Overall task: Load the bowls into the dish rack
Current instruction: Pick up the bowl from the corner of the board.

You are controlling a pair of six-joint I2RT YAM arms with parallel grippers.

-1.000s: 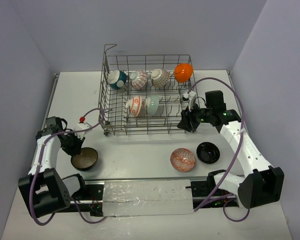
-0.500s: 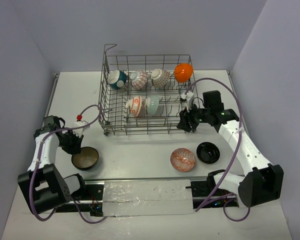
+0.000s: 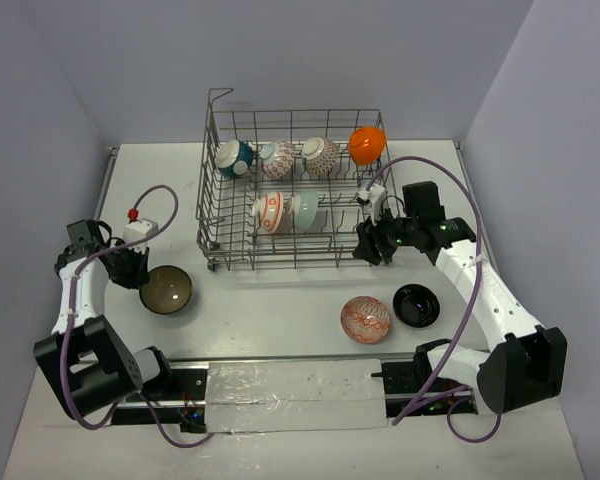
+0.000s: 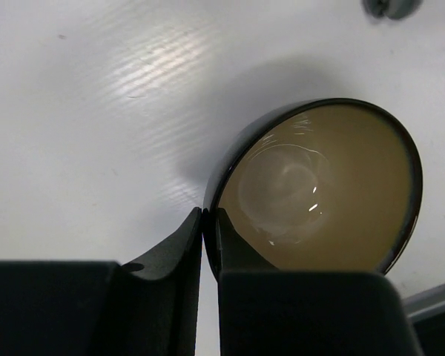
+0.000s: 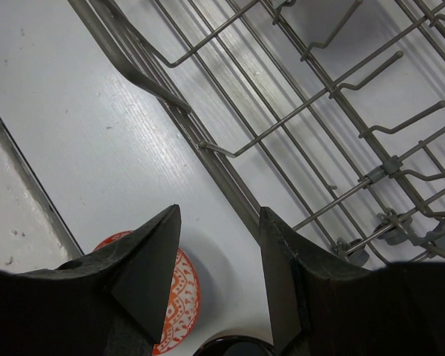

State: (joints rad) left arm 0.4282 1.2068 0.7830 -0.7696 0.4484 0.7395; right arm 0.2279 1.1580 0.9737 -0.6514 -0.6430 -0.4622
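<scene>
- The brown bowl (image 4: 319, 193) is round, dark outside and glossy tan inside. It is held open side up just above the white table (image 3: 280, 310), left of the dish rack (image 3: 208, 190) and clear of it.
- The left gripper (image 4: 206, 213) has its fingers pressed together on this bowl's thin dark rim, one outside the wall and one inside.
- The dish rack is a grey wire basket at the far middle of the table. Its far row holds a teal bowl (image 3: 234, 158), two patterned bowls and an orange bowl (image 3: 367, 145). Its near row holds a white orange-patterned bowl (image 3: 269, 211) and a pale green bowl (image 3: 305, 210).
- A red-patterned bowl (image 3: 366, 319) and a black bowl (image 3: 416, 305) stand on the table near the rack's right end, close together.
- The right gripper (image 5: 219, 215) hangs over the rack's near right corner with its fingers spread and nothing between them. The red-patterned bowl lies below, untouched.
</scene>
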